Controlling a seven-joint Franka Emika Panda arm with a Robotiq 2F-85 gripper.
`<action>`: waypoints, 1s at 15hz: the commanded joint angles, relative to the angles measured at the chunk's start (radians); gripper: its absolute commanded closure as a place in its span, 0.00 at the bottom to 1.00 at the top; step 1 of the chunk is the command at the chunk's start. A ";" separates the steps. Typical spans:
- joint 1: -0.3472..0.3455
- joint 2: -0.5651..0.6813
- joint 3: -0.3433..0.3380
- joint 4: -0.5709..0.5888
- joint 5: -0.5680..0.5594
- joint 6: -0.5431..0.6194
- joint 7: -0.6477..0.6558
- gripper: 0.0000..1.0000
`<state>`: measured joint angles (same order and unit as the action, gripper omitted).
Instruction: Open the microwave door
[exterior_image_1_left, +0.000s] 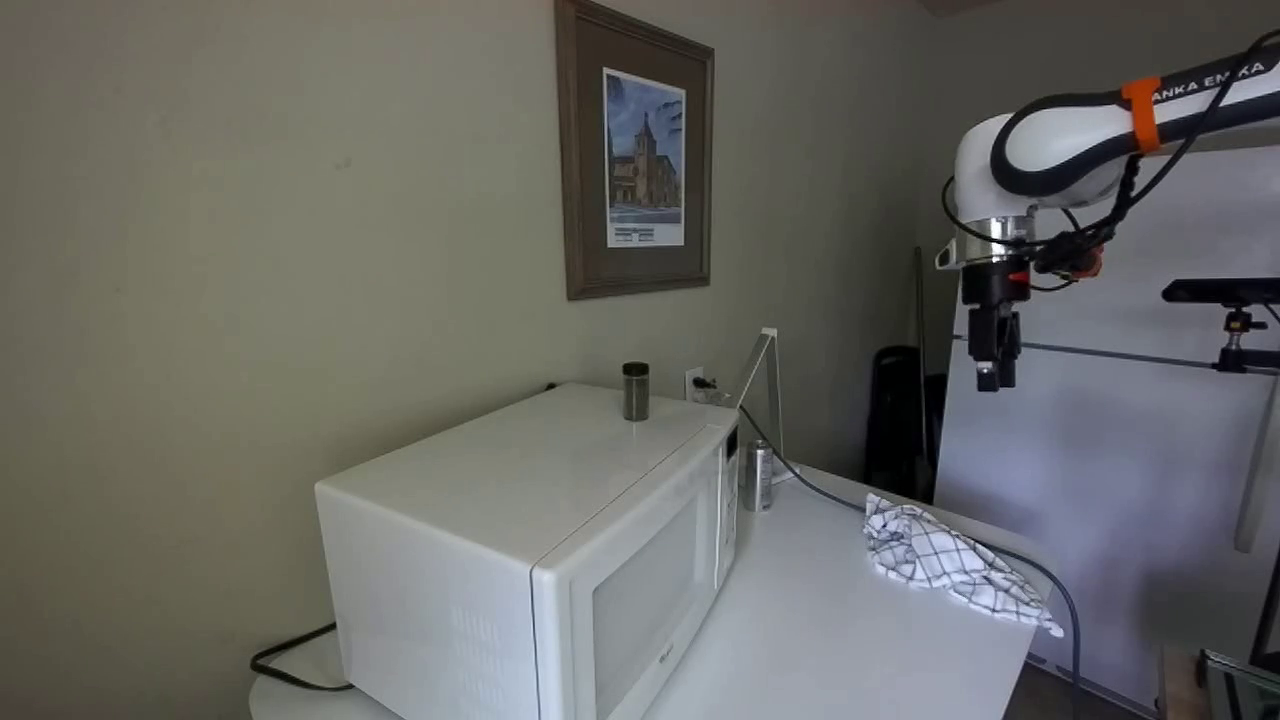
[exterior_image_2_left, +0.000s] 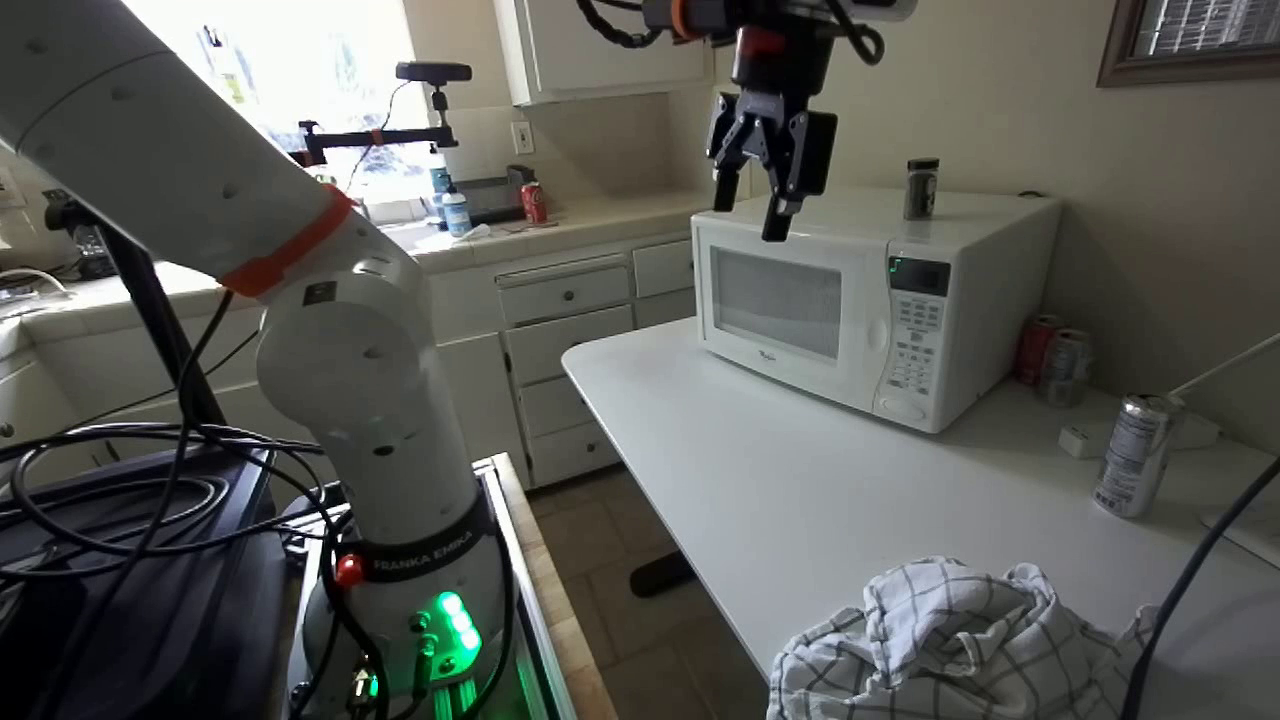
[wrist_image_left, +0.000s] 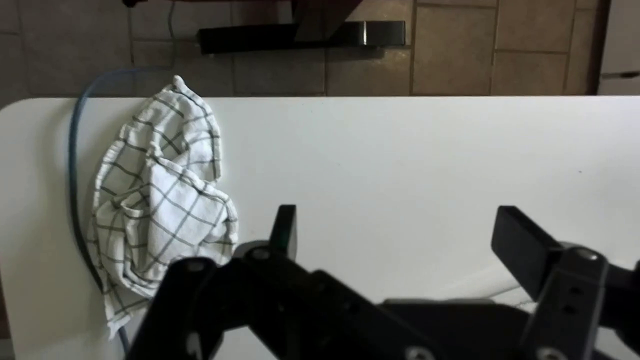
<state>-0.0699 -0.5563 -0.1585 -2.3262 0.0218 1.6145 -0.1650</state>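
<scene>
We're prob. doing the reach step: the gripper (exterior_image_2_left: 750, 216) is hanging over the table (exterior_image_2_left: 750, 450), spreading wide, holding nothing. The microwave (exterior_image_1_left: 520, 480) is sitting on the table w/ its door (exterior_image_2_left: 775, 305) shut. Next it's prob. needing to go down to the door's edge by the buttons (exterior_image_2_left: 915, 345) & pull. Counting: 1 microwave, 1 door, 1 towel (exterior_image_2_left: 930, 645), 1 jar (exterior_image_2_left: 920, 195), 3 cans (exterior_image_2_left: 1130, 458) on table.

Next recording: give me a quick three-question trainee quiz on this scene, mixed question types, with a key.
1. True or false: the microwave door is closed.
2. What stands on top of the microwave?
A: a checked cloth
B: a dark-lidded jar
C: a silver can
3. Is the end effector open or shut?

Key: 1. True. 2. B. 3. Open, holding nothing.
</scene>
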 joint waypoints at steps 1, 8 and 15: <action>0.018 0.012 0.003 -0.100 0.134 0.167 0.020 0.00; 0.080 0.100 -0.020 -0.347 0.492 0.714 -0.030 0.00; 0.294 0.221 -0.283 -0.403 1.054 0.784 -0.478 0.00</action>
<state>0.1579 -0.3755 -0.3325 -2.7398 0.8919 2.4590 -0.4477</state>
